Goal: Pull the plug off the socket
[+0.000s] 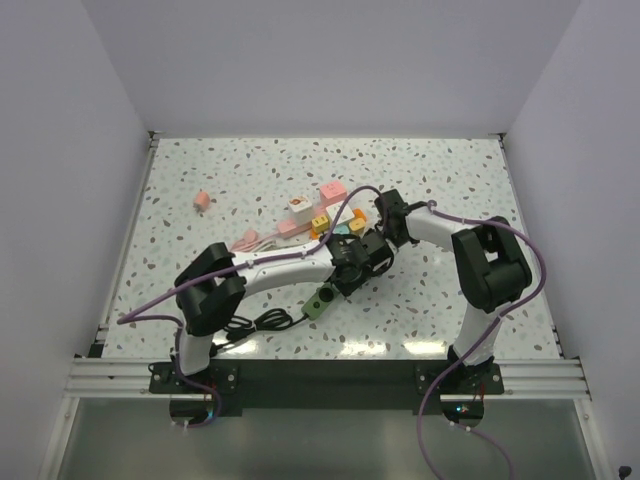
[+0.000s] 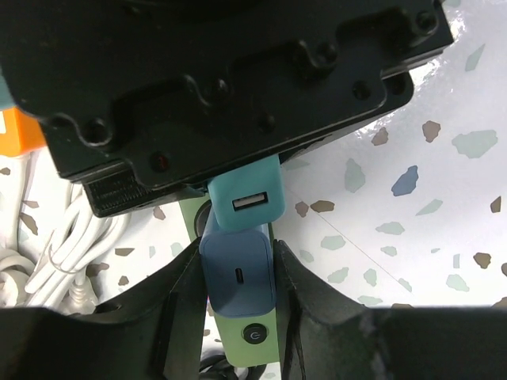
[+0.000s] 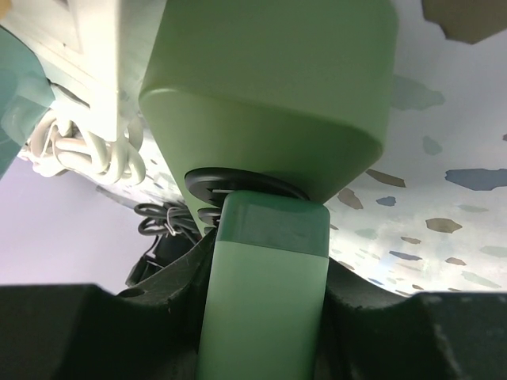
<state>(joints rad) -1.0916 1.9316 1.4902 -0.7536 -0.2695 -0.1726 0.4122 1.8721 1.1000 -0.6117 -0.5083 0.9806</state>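
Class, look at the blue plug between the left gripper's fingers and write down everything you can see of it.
The blue plug is a smooth, plastic-looking block. Its blue body has a small oval port slot. It sits against the green power strip, next to the round button. The left gripper is shut on it, one black finger against each side. Whether its pins are seated is hidden.
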